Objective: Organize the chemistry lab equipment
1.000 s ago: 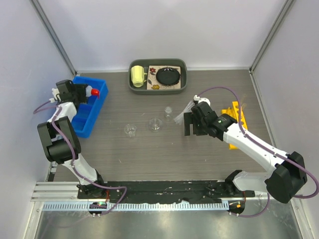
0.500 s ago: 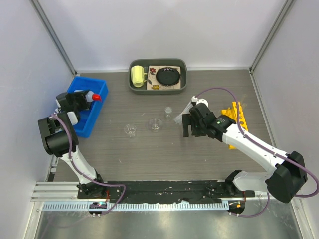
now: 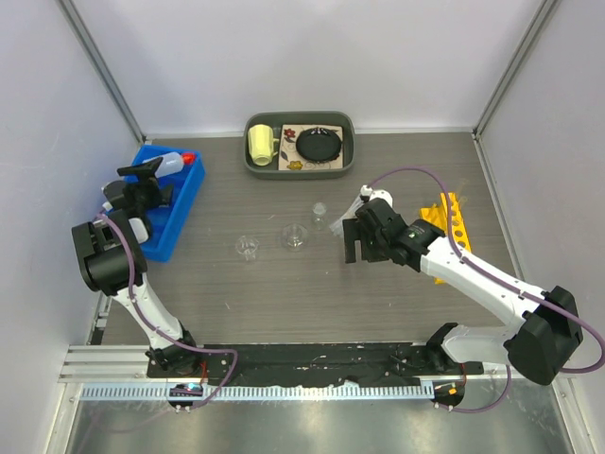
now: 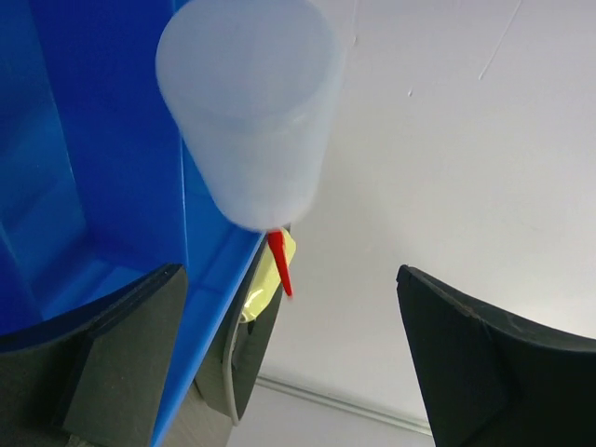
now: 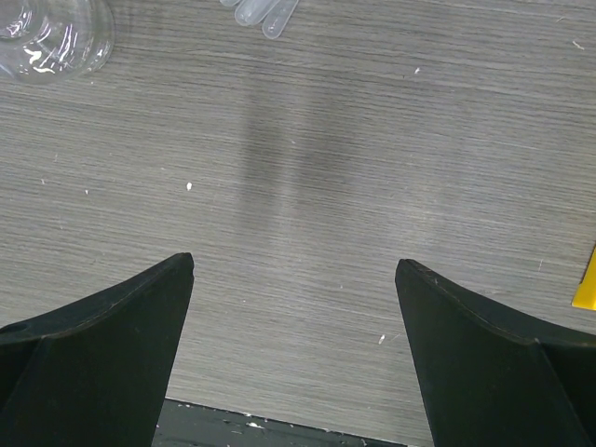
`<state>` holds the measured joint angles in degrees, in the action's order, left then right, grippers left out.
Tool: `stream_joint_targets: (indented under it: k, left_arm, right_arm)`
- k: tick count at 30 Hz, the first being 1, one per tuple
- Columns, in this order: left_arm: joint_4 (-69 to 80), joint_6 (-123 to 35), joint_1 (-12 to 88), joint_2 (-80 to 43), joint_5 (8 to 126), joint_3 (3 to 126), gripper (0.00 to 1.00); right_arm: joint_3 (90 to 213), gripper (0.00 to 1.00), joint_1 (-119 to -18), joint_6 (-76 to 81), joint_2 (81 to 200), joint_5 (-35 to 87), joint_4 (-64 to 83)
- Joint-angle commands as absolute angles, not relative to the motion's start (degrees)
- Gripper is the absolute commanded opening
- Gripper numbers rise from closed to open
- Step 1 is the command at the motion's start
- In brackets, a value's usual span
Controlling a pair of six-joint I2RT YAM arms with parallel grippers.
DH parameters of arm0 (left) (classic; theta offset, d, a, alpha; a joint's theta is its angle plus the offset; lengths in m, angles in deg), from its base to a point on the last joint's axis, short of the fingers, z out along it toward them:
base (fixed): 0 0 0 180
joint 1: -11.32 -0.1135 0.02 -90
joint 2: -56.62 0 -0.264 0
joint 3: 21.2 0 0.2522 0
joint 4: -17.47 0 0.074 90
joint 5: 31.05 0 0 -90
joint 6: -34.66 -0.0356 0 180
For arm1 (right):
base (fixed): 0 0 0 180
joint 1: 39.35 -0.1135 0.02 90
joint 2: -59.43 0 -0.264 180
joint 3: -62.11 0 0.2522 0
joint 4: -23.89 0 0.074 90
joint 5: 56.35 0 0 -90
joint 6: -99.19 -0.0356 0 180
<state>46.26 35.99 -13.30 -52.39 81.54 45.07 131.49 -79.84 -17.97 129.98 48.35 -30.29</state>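
Top view, left gripper [image 3: 142, 185]: stood spread wide, gripped nothing.
Top view, squeeze bottle [image 3: 168, 163]: lay just ahead of those jaws, inside the blue bin [image 3: 181, 210].
Left wrist, bottle: sat beyond and between the jaws, untouched; probably light, soft-walled, slippery; best pinched mid-body.
Right wrist, right gripper [image 5: 293, 335]: stood spread above the grey wood-grain table [image 5: 326, 140]; a likely fragile beaker [image 5: 51, 37] lay ahead-left.
Room: plain white walls [image 3: 302, 57].

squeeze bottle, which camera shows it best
Top external: most of the squeeze bottle shows, red cap included, at the blue bin's far end. Left wrist gives only its blurred base and red tip, close up. Right wrist misses it.
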Motion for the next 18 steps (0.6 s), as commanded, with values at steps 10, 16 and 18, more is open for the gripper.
stream_joint_targets:
  k: [10, 16, 18]
  left_arm:
    - [51.61, 38.18, -13.56, -42.27, 85.22, 37.12, 1.0]
    - [45.3, 35.2, -13.29, -33.13, 86.63, 30.98, 1.0]
    - [39.79, 33.36, -13.2, -27.33, 86.46, 29.74, 1.0]
  right_arm:
    - [133.71, 0.95, -82.24, -19.64, 128.52, 50.96, -30.83]
    - [134.32, 0.95, -82.86, -19.81, 128.78, 51.23, -30.3]
    - [134.76, 0.96, -82.94, -19.73, 129.13, 51.05, -29.86]
